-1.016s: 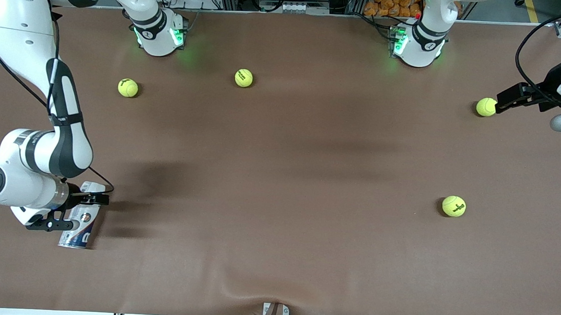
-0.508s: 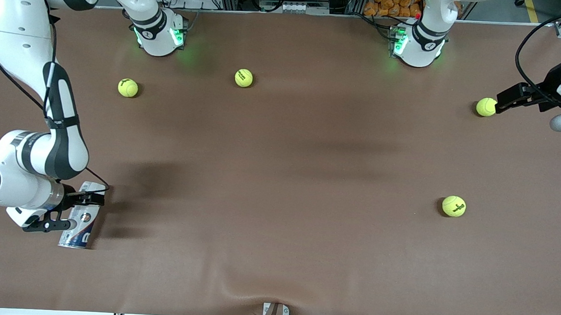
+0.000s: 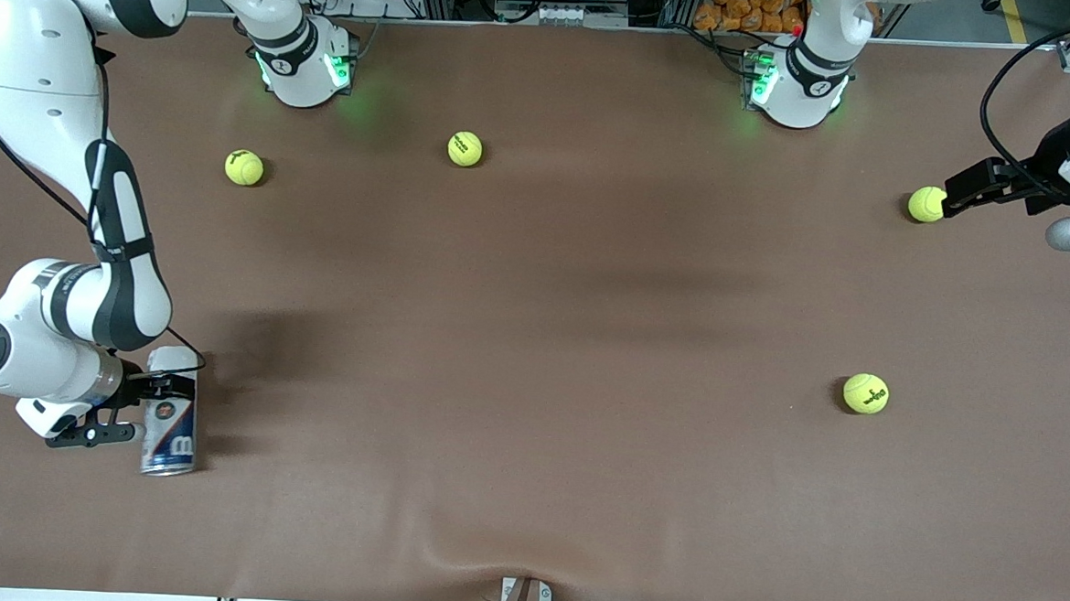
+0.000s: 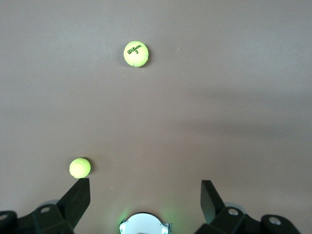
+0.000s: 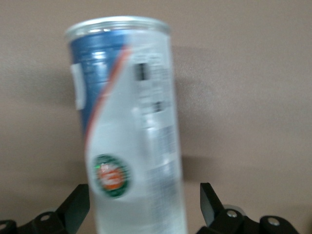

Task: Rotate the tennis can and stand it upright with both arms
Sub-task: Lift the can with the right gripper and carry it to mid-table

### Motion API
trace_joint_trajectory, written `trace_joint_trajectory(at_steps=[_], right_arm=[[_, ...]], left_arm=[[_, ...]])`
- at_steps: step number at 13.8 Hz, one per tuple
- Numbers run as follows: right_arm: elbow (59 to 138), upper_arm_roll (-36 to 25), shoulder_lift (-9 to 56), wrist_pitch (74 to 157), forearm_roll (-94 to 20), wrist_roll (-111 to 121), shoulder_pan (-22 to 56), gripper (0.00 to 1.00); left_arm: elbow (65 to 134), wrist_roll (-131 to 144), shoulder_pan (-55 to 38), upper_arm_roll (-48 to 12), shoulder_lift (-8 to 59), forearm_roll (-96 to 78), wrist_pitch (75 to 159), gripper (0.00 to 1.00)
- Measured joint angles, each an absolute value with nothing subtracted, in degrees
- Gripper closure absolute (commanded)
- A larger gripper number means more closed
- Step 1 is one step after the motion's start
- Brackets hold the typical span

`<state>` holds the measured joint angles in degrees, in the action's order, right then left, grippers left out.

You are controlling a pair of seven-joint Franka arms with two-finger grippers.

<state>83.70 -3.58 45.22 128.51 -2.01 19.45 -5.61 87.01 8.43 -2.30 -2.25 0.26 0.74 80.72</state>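
Tennis can [image 3: 170,414]: I see it lying on its side on the brown worktop [image 3: 533,337], near the edge closest to the front camera and close to the corner at the right arm's end. Its silver end points toward that edge.

Right gripper [image 3: 131,408]: it is low, right beside the can. Its fingers are wide apart, one on each side of the can in the right wrist view. I think they are not squeezing it yet, but that view is a bit fuzzy, so I can't be sure they aren't touching.

Left gripper [image 3: 948,196]: it waits near the edge at the left arm's end. Its fingers are apart and hold nothing. A tennis ball [image 3: 926,204] sits far below its tip.

Other balls: three more lie on the worktop, well away from the can.

How the can will feel: I guess it is light, and the plastic is thin and smooth, so it could roll, slip or dent.

Where to hold: I would pinch it gently across the round middle, on the label, not on the hard ends.
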Motion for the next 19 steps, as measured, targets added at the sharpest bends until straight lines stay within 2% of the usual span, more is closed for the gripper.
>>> trace_joint_trajectory(at_steps=[10, 11, 12, 13, 19], right_arm=[[85.5, -3.1, 47.1, 130.1, -2.4, 27.5, -5.7, 0.0], [85.6, -3.1, 47.2, 130.1, -2.5, 27.6, -5.7, 0.08], [85.6, -3.1, 47.1, 130.1, -2.9, 27.6, -5.7, 0.35], [85.6, -3.0, 47.0, 130.1, -3.6, 27.7, -5.7, 0.42], [83.9, -0.7, 44.3, 124.3, -4.3, 29.3, -4.6, 0.41]], left_arm=[[87.0, 8.4, -2.3, -2.2, 0.3, 0.7, 80.7, 0.0], [87.0, 8.4, -2.3, -2.2, 0.3, 0.7, 80.7, 0.0], [87.0, 8.4, -2.3, -2.2, 0.3, 0.7, 80.7, 0.0], [87.0, 8.4, -2.3, -2.2, 0.3, 0.7, 80.7, 0.0], [87.0, 8.4, -2.3, -2.2, 0.3, 0.7, 80.7, 0.0]])
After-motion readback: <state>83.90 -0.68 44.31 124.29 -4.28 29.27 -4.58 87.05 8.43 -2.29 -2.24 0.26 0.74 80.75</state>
